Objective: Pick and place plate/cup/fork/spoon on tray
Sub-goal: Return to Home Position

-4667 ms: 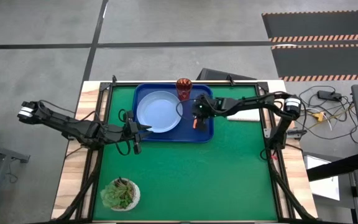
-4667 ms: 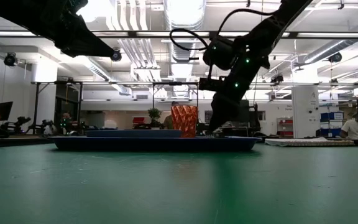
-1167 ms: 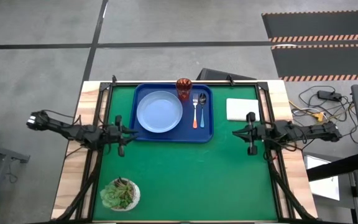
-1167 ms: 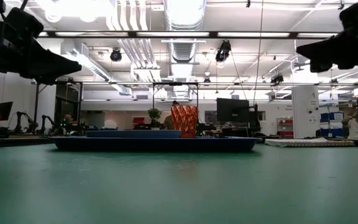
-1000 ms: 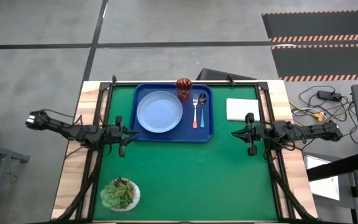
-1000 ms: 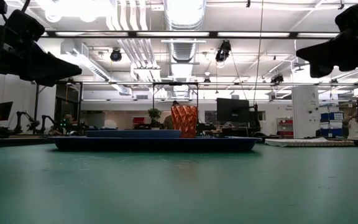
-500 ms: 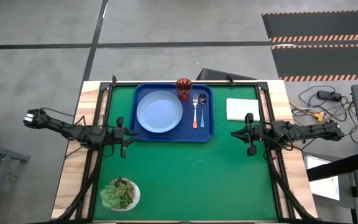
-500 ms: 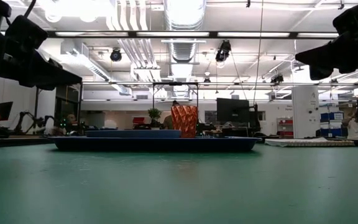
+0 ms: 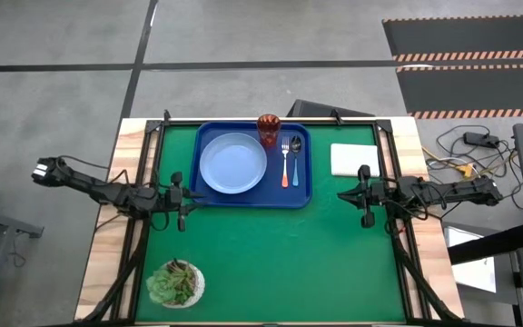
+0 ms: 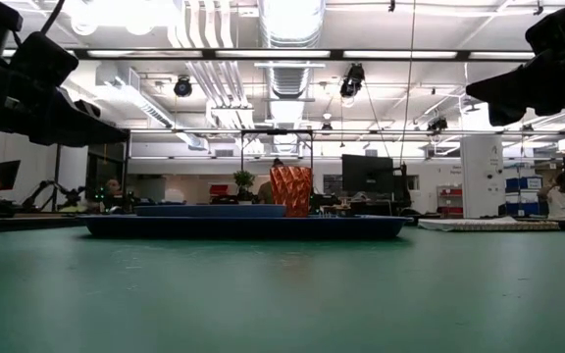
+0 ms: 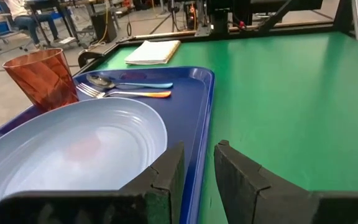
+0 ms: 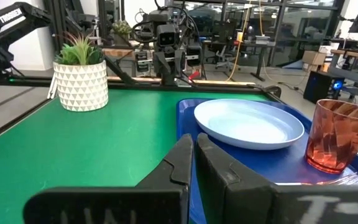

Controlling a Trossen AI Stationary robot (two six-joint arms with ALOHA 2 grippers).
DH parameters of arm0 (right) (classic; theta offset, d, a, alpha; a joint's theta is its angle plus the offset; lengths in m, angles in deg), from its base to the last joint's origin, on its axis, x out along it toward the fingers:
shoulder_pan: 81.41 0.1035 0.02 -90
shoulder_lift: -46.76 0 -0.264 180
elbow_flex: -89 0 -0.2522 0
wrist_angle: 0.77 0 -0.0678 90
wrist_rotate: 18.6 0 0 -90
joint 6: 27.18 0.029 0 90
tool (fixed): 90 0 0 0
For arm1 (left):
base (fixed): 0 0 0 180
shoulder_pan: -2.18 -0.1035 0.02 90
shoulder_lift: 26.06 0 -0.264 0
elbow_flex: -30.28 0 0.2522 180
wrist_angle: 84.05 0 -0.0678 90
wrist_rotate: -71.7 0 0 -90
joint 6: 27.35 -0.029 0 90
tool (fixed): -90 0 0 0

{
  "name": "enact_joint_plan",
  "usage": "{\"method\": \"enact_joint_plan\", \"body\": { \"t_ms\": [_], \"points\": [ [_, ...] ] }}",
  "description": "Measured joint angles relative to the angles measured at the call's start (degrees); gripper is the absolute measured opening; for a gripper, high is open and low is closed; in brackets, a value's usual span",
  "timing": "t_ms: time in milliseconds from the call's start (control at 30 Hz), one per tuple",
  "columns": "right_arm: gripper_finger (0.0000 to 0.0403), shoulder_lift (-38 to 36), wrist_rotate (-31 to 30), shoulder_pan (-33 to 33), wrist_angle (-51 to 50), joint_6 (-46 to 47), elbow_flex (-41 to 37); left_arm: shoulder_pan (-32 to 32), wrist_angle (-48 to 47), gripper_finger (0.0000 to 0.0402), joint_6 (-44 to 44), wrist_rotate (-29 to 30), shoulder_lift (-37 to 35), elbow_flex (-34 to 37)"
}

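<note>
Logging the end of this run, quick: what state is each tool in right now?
Left tool: slightly open, holding nothing.
Right tool: shut, holding nothing.

Right pincer (image 9: 341, 194) withdrawn from the fork (image 9: 285, 169) to the right side, left pincer (image 9: 192, 193) pulled back leftward from the tray (image 9: 300, 194)

a green-topped counter (image 9: 271, 254) with pale wooden edges carries a white triangle-patterned pot of green succulent (image 9: 175, 283) near its left side, low in the high view, and a white square pad (image 9: 353, 160) toward its right edge. loose cables (image 9: 470, 145) lie on the grey floor beside a black mat with striped edging (image 9: 466, 64).
</note>
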Motion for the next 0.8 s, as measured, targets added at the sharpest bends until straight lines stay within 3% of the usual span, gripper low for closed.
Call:
{"method": "enact_joint_plan", "body": {
  "t_ms": [800],
  "points": [
    [0.0009,0.0,0.0,0.0,0.0,0.0,0.0,0.0,0.0,0.0070,0.0,0.0,2.4,0.0]
  ]
}}
